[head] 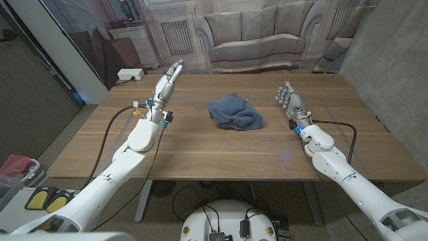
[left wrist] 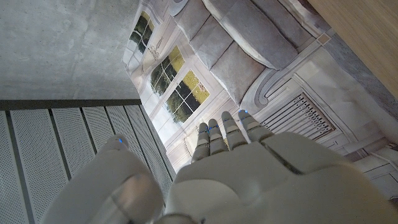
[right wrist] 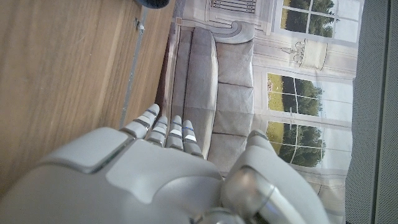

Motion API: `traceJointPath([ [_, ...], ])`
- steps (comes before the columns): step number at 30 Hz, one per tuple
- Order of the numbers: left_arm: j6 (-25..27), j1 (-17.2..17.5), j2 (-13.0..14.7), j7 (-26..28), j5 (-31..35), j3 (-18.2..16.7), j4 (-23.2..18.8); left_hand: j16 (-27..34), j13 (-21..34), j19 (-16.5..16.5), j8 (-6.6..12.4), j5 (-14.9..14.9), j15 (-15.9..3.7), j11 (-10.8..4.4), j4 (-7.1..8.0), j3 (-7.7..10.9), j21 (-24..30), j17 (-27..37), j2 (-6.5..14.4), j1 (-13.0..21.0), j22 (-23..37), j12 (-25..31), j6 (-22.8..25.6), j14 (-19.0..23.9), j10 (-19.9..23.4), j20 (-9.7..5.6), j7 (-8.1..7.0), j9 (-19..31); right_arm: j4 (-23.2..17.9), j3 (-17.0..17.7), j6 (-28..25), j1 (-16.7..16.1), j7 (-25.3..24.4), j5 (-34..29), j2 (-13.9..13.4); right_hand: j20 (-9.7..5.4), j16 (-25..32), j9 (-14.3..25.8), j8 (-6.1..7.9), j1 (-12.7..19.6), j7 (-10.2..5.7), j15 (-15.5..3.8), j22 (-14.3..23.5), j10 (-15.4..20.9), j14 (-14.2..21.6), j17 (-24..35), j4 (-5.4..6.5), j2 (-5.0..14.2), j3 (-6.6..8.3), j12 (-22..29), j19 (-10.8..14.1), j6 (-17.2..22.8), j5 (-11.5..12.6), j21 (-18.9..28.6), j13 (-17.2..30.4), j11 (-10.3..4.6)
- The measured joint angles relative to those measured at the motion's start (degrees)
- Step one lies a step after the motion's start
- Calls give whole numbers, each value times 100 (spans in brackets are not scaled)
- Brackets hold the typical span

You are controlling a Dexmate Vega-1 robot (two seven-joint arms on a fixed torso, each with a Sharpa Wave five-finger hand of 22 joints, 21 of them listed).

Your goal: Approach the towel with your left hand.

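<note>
Blue towel [head: 235, 113], crumpled, lies mid-counter [head: 200, 154] toward the far edge; in the head view the left robot hand [head: 169, 75] hovers near the far left corner, well apart from the towel, fingers straight and apart, holding nothing, and the right robot hand [head: 289, 99] stands toward the right edge, likewise apart and unladen. Left wrist view: left robot hand [left wrist: 249, 162] points past the counter at the backdrop, towel not ahead of it; right wrist view: right robot hand [right wrist: 149, 162] stretched out over the wood. Approach judged barely begun; next move calls for swinging the left arm inward toward the counter's middle.
</note>
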Motion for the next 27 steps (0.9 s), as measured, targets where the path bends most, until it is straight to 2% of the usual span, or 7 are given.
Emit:
traceJointPath([
  [4,50,0,0,151,206,0,0,0,0,0,0,0,0,0,0,0,0,0,0,0,0,0,36,0,0,0,10,0,-22,3,0,-19,0,0,0,0,0,0,0,0,0,0,0,0,0,0,0,0,0,0,0,0,0,0,0,0],
  [7,89,133,38,244,333,-58,-219,0,0,0,0,23,0,0,0,0,0,0,1,1,0,0,55,0,0,0,-14,0,-42,6,33,-33,0,1,-1,0,0,0,0,0,0,0,0,0,0,0,0,0,0,0,0,0,0,0,0,0],
  [13,89,228,73,244,333,-97,-375,0,0,0,0,23,-31,-30,-17,-17,-44,0,23,23,0,0,84,31,30,0,-1,-1,-119,27,48,-97,-14,2,-18,0,0,0,0,0,1,0,0,0,0,-1,0,0,0,0,0,-1,0,0,0,0],
  [14,229,253,81,523,732,-106,-418,0,0,-1,0,22,-31,-30,-25,-24,-44,0,23,23,0,0,84,31,30,0,0,0,-127,29,49,-103,-17,4,-20,0,0,0,0,0,1,0,0,0,0,-1,0,0,0,0,0,-1,0,0,0,0],
  [27,598,453,153,1026,1511,-186,-831,-29,0,-1,1,22,-31,-30,-24,-24,-44,0,60,60,0,-33,83,31,30,0,0,-1,-278,68,53,-231,-55,32,-86,0,0,0,0,0,1,0,0,0,0,-1,0,0,0,0,-1,-1,0,0,0,0],
])
